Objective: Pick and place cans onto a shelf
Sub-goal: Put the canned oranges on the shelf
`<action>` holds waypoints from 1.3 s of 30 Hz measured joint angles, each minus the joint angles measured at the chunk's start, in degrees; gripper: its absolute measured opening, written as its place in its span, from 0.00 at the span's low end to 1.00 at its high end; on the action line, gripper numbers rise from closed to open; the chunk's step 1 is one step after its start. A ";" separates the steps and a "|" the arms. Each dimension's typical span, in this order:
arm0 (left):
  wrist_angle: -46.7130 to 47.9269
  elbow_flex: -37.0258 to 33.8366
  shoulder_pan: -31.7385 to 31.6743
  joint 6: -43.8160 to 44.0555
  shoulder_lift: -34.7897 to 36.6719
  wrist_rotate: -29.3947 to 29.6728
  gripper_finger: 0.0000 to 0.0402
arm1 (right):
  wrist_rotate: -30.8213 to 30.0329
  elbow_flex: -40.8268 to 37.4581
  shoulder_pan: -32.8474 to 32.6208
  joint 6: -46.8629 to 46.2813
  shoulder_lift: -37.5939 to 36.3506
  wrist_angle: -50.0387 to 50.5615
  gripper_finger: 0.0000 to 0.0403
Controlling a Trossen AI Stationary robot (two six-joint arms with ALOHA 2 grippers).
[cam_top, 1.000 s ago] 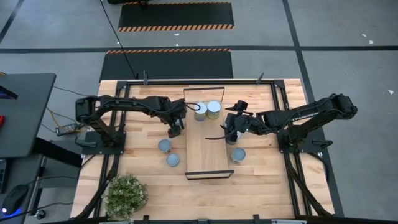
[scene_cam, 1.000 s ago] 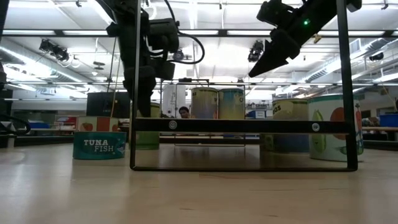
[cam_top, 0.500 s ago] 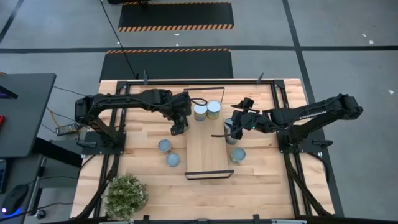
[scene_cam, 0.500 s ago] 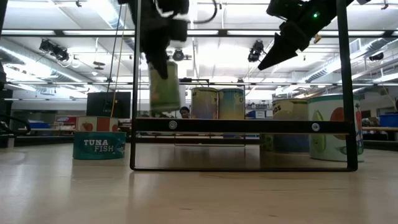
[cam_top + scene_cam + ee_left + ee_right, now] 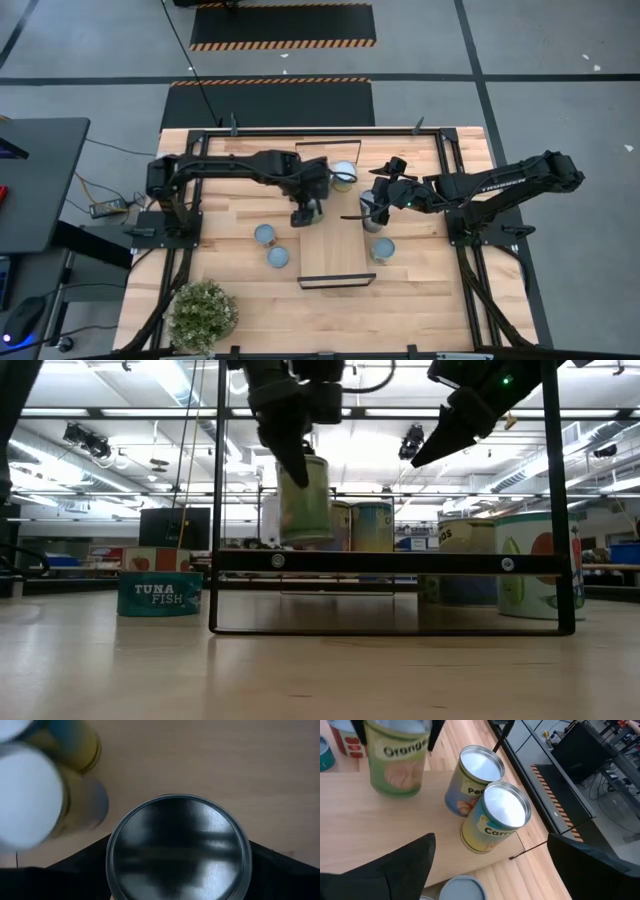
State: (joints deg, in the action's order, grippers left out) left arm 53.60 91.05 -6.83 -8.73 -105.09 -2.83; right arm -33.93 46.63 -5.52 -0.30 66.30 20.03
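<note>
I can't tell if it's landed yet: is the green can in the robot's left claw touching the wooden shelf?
Apart. In the low view, the green can hangs tilted in the left gripper, with background showing between its bottom edge and the shelf.

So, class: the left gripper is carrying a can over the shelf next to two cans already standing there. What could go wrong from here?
1. The held can hangs tilted in the left gripper; set down like that, it may tip over on the shelf.
2. It is close to the two standing cans, so it could knock them.
3. The right gripper hovers at the shelf's other edge, so the arms could crowd each other.
</note>
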 joint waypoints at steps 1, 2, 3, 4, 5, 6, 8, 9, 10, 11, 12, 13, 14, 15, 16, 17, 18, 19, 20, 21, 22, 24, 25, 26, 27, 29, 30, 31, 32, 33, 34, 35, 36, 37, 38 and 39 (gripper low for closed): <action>0.95 1.11 0.05 -0.81 -0.97 -0.04 0.80 | 0.00 0.00 0.00 0.00 0.00 -0.02 0.97; 1.98 2.15 0.08 -1.21 -1.84 -0.11 0.80 | -0.02 0.00 0.00 0.00 0.01 -0.04 0.97; 3.05 3.01 0.08 -1.74 -2.75 -0.15 0.80 | 0.00 0.00 0.00 0.00 0.02 -0.01 0.97; 3.78 3.61 0.07 -2.56 -3.52 -0.13 0.80 | 0.00 0.00 0.00 0.00 0.02 -0.01 0.97; 4.38 3.92 0.07 -3.61 -4.08 -0.08 0.80 | 0.00 0.00 0.00 0.00 0.02 -0.02 0.97; 4.91 3.93 0.26 -4.69 -4.54 -0.02 0.80 | 0.00 0.00 0.00 0.00 0.02 0.02 0.97; 5.11 3.91 0.62 -7.02 -4.97 0.09 0.81 | 0.01 0.00 0.00 0.00 0.02 0.02 0.97; 4.78 3.70 0.95 -7.88 -4.97 0.20 0.82 | 0.00 0.00 0.00 0.00 0.02 0.04 0.97; 3.95 3.38 1.35 -8.40 -4.87 0.54 0.83 | 0.02 0.00 0.00 -0.02 0.02 0.04 0.97; 3.41 3.29 1.74 -8.52 -4.87 1.22 0.84 | 0.02 0.00 0.00 -0.02 0.02 0.04 0.97; 3.37 3.24 2.09 -8.53 -4.87 2.37 0.86 | 0.03 0.00 0.00 -0.02 0.02 0.09 0.97; 3.44 3.23 2.45 -8.54 -4.87 3.46 0.88 | 0.05 0.00 0.00 -0.02 0.02 0.06 0.97; 3.39 3.23 2.82 -8.57 -4.87 4.60 0.89 | 0.07 0.00 0.00 -0.02 0.02 0.00 0.97; 3.46 3.23 3.11 -8.63 -4.87 5.68 0.90 | 0.13 0.00 0.00 0.00 0.02 0.00 0.97; 3.61 3.23 3.38 -8.70 -4.87 6.41 0.92 | 0.13 0.00 0.00 0.06 0.04 -0.06 0.97; 3.62 3.23 3.63 -8.94 -4.87 7.04 0.94 | 0.14 0.00 0.00 0.07 0.04 -0.26 0.97; 3.60 3.23 3.81 -9.18 -4.87 7.56 0.96 | 0.13 0.00 0.02 0.09 0.03 -0.33 0.97; 3.58 3.23 3.95 -9.73 -4.84 8.47 0.97 | 0.14 0.00 0.00 0.11 0.04 -0.29 0.97; 3.60 3.23 4.22 -9.99 -4.84 9.63 0.98 | 0.15 0.00 0.00 0.11 0.03 -0.28 0.97; 3.66 3.23 4.46 -10.22 -4.84 10.94 0.98 | 0.15 0.00 0.00 0.08 0.04 -0.28 0.97; 3.66 3.23 4.62 -10.54 -4.85 12.22 0.98 | 0.16 0.00 0.00 0.04 0.04 -0.28 0.97; 3.70 3.23 5.05 -11.52 -4.84 13.35 0.98 | 0.47 0.00 0.00 0.00 0.04 -0.28 0.97; 3.76 3.23 5.31 -12.09 -4.84 13.62 0.98 | 0.55 0.00 0.00 -0.02 0.04 -0.28 0.97; 3.78 3.23 5.59 -12.94 -4.84 14.00 0.99 | 0.58 0.00 0.00 -0.09 0.04 -0.28 0.97; 3.74 3.23 5.87 -13.63 -4.84 14.49 0.99 | 0.59 0.00 0.00 -0.14 0.04 -0.28 0.97; 3.74 3.23 6.35 -15.21 -4.84 15.77 0.99 | 0.58 0.00 0.00 -0.16 0.04 -0.28 0.97; 3.74 3.23 6.56 -15.98 -4.84 16.49 0.99 | 0.59 0.00 0.00 -0.16 0.04 -0.28 0.97; 3.71 3.23 6.76 -16.56 -4.84 17.19 0.99 | 0.59 0.00 0.00 -0.15 0.04 -0.28 0.97; 3.66 3.23 6.89 -17.23 -4.84 17.96 0.99 | 0.59 0.00 0.00 -0.15 0.04 -0.26 0.97; 3.64 3.23 7.10 -17.69 -4.84 18.58 0.99 | 0.59 0.00 0.00 -0.15 0.07 -0.26 0.97; 3.64 3.21 7.21 -18.20 -4.84 19.28 0.99 | 0.58 0.00 0.00 -0.15 0.07 -0.26 0.97; 3.63 3.21 7.32 -18.73 -4.84 19.66 0.99 | 0.58 0.00 0.00 -0.15 0.06 -0.26 0.97; 3.63 3.21 7.38 -19.04 -4.84 19.89 0.99 | 0.58 0.00 0.00 -0.15 0.07 -0.27 0.97; 3.61 3.21 7.41 -19.38 -4.84 20.00 0.99 | 0.58 0.00 0.00 -0.17 0.06 -0.26 0.97; 3.56 3.21 7.43 -19.64 -4.84 20.00 0.99 | 0.59 0.00 0.00 -0.17 0.07 -0.26 0.97; 3.46 3.21 7.43 -20.08 -4.84 19.98 0.99 | 0.58 0.00 0.00 -0.16 0.07 -0.26 0.97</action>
State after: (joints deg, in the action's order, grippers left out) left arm 57.06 94.26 0.60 -28.81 -109.93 17.15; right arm -33.36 46.63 -5.52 -0.45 66.37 19.77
